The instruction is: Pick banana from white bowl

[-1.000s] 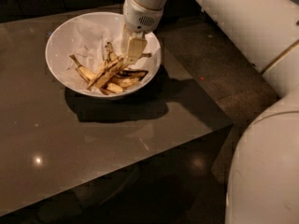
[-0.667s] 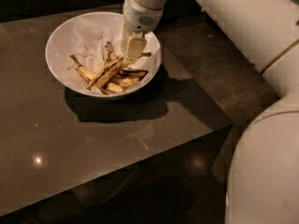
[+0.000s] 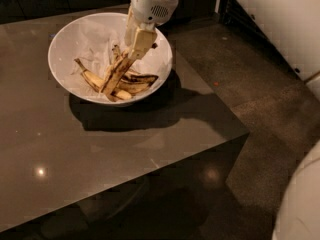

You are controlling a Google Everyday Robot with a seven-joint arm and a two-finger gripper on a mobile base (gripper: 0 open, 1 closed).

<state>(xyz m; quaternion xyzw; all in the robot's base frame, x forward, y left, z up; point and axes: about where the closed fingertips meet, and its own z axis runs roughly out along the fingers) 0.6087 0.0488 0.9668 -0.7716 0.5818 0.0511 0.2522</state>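
The white bowl [image 3: 62, 39] stands at the back of a dark table and is lined with crumpled white paper. Several spotted bananas lie across its middle and near side. My gripper [image 3: 134, 48] reaches down into the bowl from above and is shut on the upper end of the long brown-streaked banana [image 3: 115, 74]. That banana hangs slanted down to the left, with its lower end still among the other bananas [image 3: 137, 80].
The bowl sits on a glossy dark table [image 3: 100, 154] whose right edge and front corner [image 3: 245, 131] drop to a dark speckled floor [image 3: 270, 84]. White parts of my body [image 3: 300, 204] fill the lower right and upper right.
My gripper has risen a little and shifted slightly left. The held banana has tilted up out of the pile with it. The bowl has not moved.
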